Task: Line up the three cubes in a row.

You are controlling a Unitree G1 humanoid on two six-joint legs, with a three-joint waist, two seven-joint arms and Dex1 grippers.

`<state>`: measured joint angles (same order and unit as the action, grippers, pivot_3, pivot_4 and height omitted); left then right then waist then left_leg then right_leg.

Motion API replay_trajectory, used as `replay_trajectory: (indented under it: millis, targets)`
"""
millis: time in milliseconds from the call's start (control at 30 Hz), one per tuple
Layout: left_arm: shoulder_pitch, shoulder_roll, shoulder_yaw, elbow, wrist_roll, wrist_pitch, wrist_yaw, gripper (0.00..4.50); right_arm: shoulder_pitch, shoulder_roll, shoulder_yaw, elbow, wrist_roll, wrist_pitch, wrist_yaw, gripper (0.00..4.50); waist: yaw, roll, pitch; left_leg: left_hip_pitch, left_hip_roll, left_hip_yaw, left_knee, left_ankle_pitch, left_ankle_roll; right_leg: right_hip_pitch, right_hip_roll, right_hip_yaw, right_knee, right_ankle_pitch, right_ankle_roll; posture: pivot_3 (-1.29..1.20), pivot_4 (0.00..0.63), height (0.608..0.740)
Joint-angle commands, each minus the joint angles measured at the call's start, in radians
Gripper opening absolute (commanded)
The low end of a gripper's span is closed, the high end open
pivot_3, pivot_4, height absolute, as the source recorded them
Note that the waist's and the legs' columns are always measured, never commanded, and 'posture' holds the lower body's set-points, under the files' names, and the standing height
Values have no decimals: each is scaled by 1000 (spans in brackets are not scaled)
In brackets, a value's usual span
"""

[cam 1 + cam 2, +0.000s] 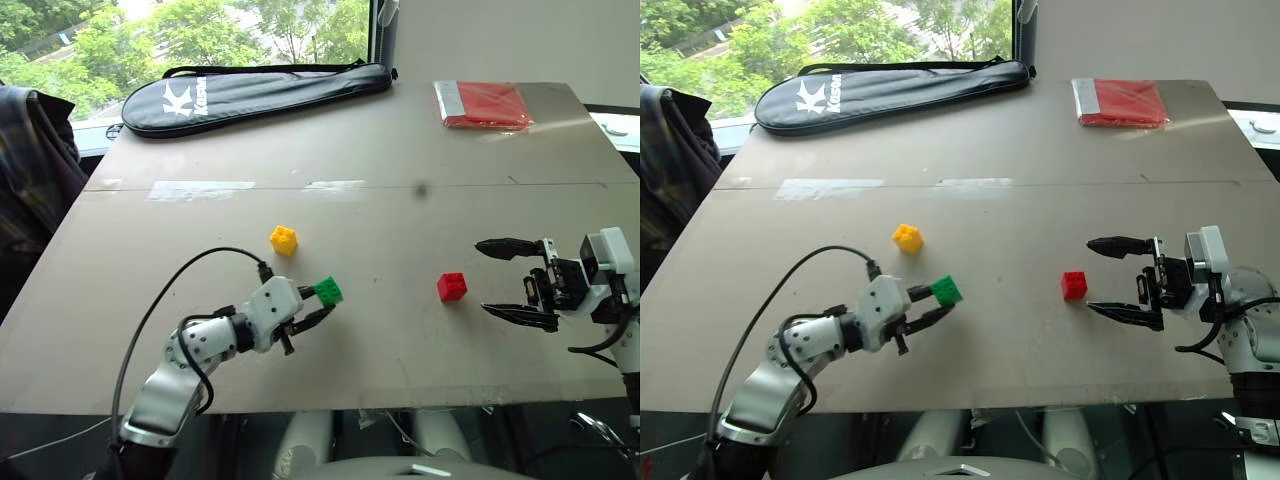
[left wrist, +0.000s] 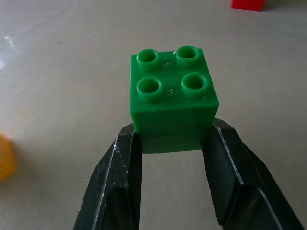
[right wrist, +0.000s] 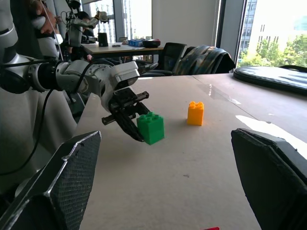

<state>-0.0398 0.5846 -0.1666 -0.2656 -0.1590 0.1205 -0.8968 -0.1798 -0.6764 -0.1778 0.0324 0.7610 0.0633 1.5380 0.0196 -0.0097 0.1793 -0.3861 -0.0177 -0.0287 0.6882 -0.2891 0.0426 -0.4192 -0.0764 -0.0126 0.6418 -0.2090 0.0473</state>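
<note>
I count three small studded plastic cubes on the grey desk: one yellow cube, one green cube, one red cube. My left gripper has its jaws clamped on the green cube, near the yellow one. My right gripper holds its jaws wide apart beside the red cube. The head views add a black racket bag and a flat red packet at the desk's far edge.

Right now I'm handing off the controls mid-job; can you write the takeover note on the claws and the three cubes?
Left claw: shut on the green cube, low on the table.
Right claw: open, empty, beside the red cube, not touching it.
Yellow cube: loose, farther back than the green one.
Done: green cube gripped.
Left: place green, then bring all three cubes into one row; no row formed yet.
</note>
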Motion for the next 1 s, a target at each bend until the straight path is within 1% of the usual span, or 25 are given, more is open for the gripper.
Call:
replay_trajectory:
  millis: [33,167,333,533,767,1000]
  targets:
    - [-120,-54,-75,101,10,-49,-53,1210,29,-1,-37,-75,7,20,-48,4500,-1,0,0,0,0,0,0,0,0,0,0,0,0,0,0,0,150,694]
    - [-247,-123,-151,258,36,-98,-106,1210,97,-18,-60,-142,0,45,-98,4500,-3,0,0,0,-1,0,0,0,0,0,0,0,0,2,4,0,150,694]
    - [-383,-167,-234,425,79,-156,-198,1210,156,-31,-106,-165,-1,37,-111,4500,-5,0,0,-1,-1,0,0,0,0,-1,4,0,0,2,5,0,150,694]
    - [-503,-218,-280,567,132,-185,-231,1210,208,-30,-134,-166,-23,19,-129,4500,-1,0,0,1,-1,0,1,0,0,1,5,0,1,2,5,0,150,694]
    - [-517,-286,-279,601,152,-156,-194,1210,249,-24,-145,-144,-70,-29,-150,4500,-4,0,0,1,-2,0,1,0,1,2,5,0,1,2,5,0,150,694]
    - [-509,-282,-273,590,145,-140,-213,1210,238,-31,-147,-112,-76,-51,-138,4500,-4,0,0,3,-2,-1,1,0,1,4,5,0,1,2,5,0,150,694]
